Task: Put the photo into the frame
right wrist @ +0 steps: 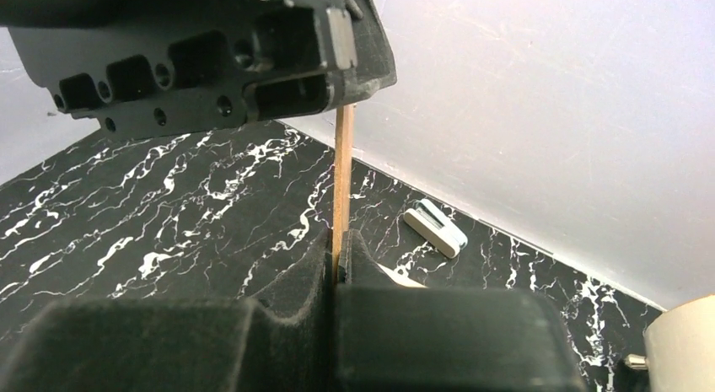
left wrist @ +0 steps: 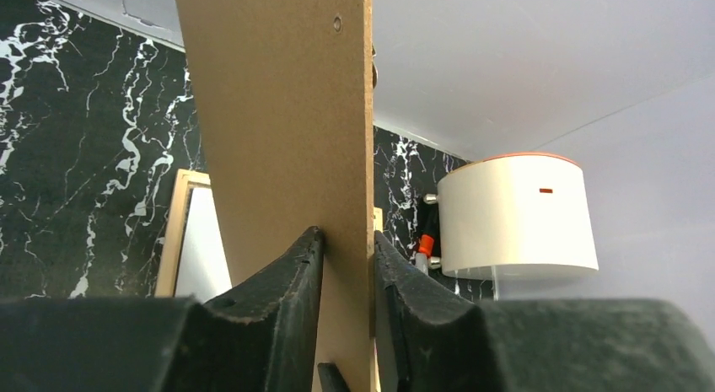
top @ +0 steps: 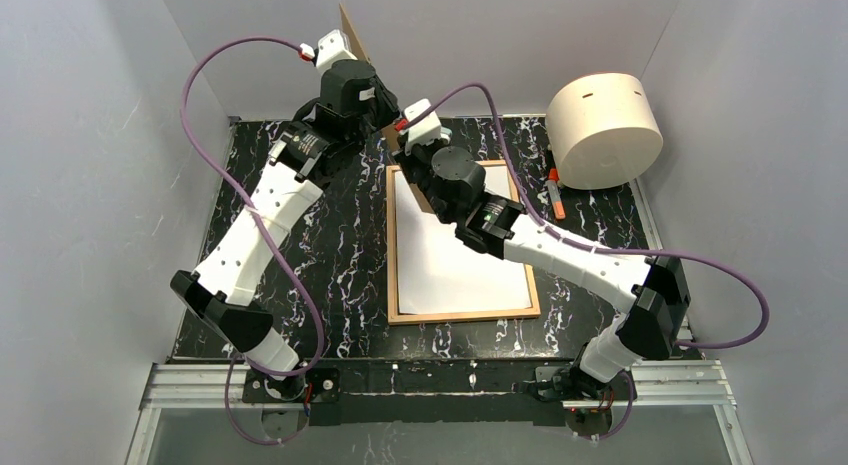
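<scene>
Photo (top: 455,255), a large rectangular print lying plain white back up, is held by neither gripper. The left gripper (left wrist: 348,244) is still part open around a plain brown cardboard backing board (left wrist: 278,114), with one black finger on each side. The right gripper (right wrist: 337,259) is clamped fully shut on the same board's thin edge. The board is held upright at the twelve o'clock end of the frame (top: 390,255), a large rectangle of thin light-wood edging laid flat on the black marble-patterned table (top: 320,245). Whether its lower edge touches the frame cannot be told.

The photo is seen inside the frame, filling it but for a narrow margin. Its printed side is not visible. Insertion is judged done; lowering and seating the backing is judged outstanding.

At two o'clock from the frame, a cream cylindrical drum (top: 605,130) and an orange marker (top: 553,195) are noted. A small white clip (right wrist: 434,226) lies by the far wall.

Counted: one photo, one frame, one backing board, two grippers, one drum, one marker, one clip.
</scene>
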You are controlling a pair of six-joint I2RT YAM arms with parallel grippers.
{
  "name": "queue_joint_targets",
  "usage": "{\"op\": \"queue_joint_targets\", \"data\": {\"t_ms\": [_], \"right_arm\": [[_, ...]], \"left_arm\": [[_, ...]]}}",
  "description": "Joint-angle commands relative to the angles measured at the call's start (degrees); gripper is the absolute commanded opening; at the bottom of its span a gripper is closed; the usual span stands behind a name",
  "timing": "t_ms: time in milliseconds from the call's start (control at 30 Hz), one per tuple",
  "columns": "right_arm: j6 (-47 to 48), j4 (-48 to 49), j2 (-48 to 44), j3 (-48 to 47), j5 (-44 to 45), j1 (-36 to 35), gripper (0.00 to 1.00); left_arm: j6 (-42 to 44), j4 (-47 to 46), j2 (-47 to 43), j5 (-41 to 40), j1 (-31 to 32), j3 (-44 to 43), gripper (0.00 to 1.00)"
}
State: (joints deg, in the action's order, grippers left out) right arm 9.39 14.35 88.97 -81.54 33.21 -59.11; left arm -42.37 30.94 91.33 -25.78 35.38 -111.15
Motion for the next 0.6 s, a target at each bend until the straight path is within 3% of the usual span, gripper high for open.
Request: {"op": "queue_joint_targets", "data": {"t_ms": [0,67,233,400,500,533,567], "right_arm": [[2.6,13.7,-2.5,-1.2,-2.3,-2.5,0.01],[3.1,14.2,-2.4,-1.4,-2.3,-2.8,0.01],[3.8,15.2,-2.1,-1.7,-2.6,-3.2,0.01],[3.0,14.5,-1.8,-2.1,-2.5,-3.2,0.01],[1.2,12.4,-1.6,-2.8,-2.1,-3.2,0.01],[0.8,11.4,-1.6,-3.0,-2.0,-3.2,0.10],[0.2,10.4,-1.8,-3.1,-2.0,-3.2,0.26]], "left_arm": [[1.3,4.1,-0.6,-1.8,0.3,-2.6,0.26],[1.1,6.3,-0.5,-2.2,0.3,-3.3,0.34],[0.4,7.9,-0.5,-1.8,0.3,-2.8,0.35],[0.1,9.4,0.2,-1.6,0.2,-5.0,0.09],[1.0,8.0,-0.7,-1.8,0.3,-5.0,0.00],[1.7,7.3,-1.5,-1.9,0.2,-4.7,0.00],[2.2,6.2,-2.2,-1.9,0.2,-4.2,0.00]]}}
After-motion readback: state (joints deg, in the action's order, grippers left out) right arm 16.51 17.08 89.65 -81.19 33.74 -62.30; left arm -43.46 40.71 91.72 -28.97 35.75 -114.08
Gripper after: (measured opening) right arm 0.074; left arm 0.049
